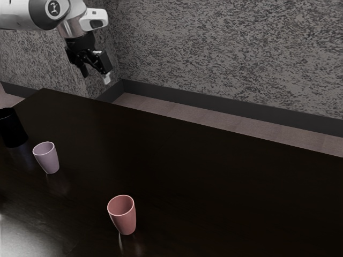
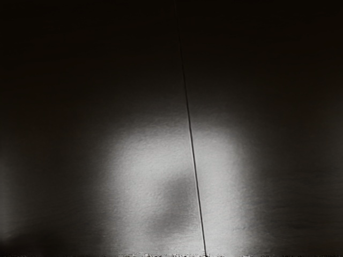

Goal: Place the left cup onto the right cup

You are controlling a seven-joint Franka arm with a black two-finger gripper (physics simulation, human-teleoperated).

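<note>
Exterior view: high at the counter's (image 1: 214, 176) side, set well back, looking down across it toward the speckled far wall (image 1: 225, 48).
Wrist view: by the fingers (image 1: 106, 78), facing down on a seam (image 2: 190, 134).
Shared: dark counter top.

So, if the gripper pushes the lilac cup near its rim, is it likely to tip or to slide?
The lilac cup is taller than wide and narrows toward its base, so a high push would probably tip it. The dark table looks glossy, so a low push may slide it instead. Its walls look rigid.
</note>
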